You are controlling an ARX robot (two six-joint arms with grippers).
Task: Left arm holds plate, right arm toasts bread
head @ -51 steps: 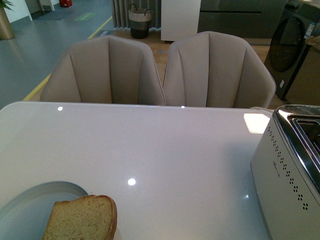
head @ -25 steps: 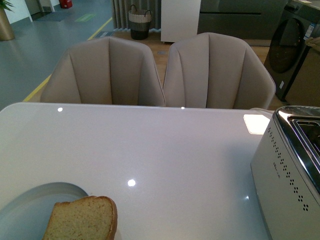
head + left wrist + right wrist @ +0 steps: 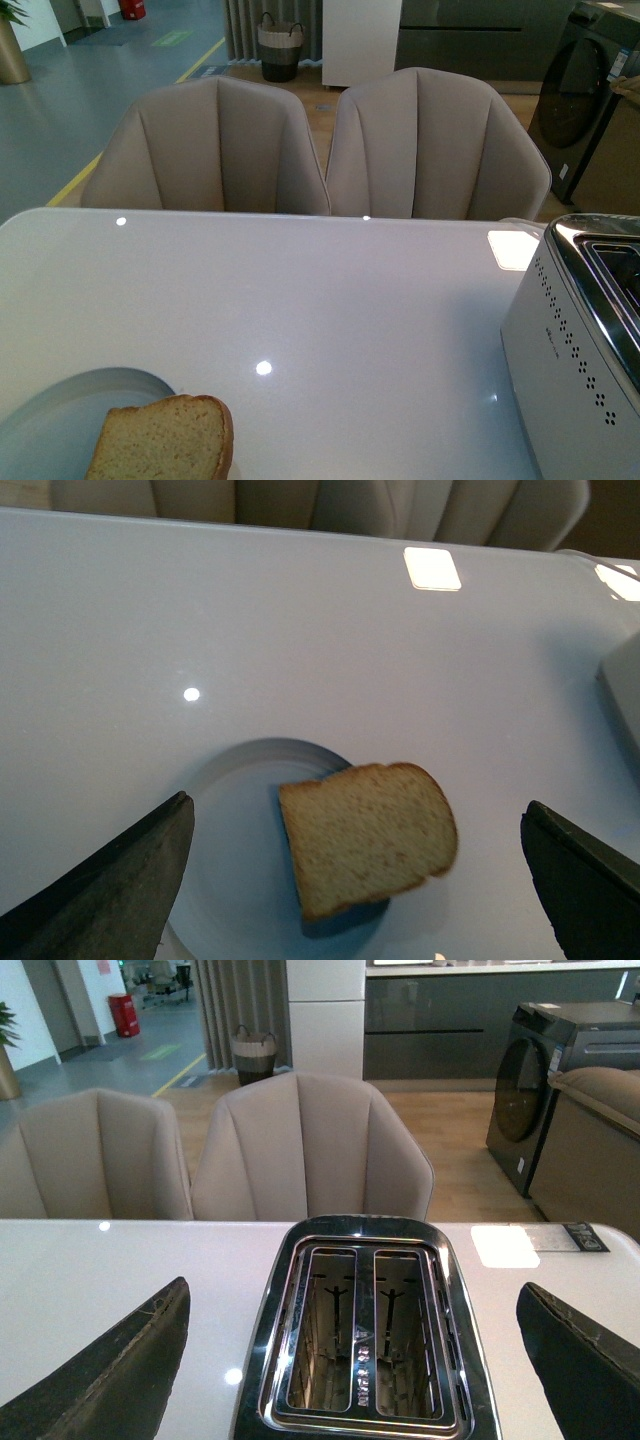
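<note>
The bread (image 3: 365, 835) lies on a plate (image 3: 225, 880) at the desk's (image 3: 330, 290) front left corner, below the left tool (image 3: 355, 810), jaws spread. The right tool (image 3: 352, 1290), also spread, hovers over the toaster (image 3: 365, 1360).

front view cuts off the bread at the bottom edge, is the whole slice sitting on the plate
Observer: No. The left wrist view shows the bread overhanging the rim of the plate on the side nearer the toaster.
Operator: is the left pincer holding the plate yet
Observer: No. The left pincer hangs above the plate with its jaws wide apart, gripping nothing.
</note>
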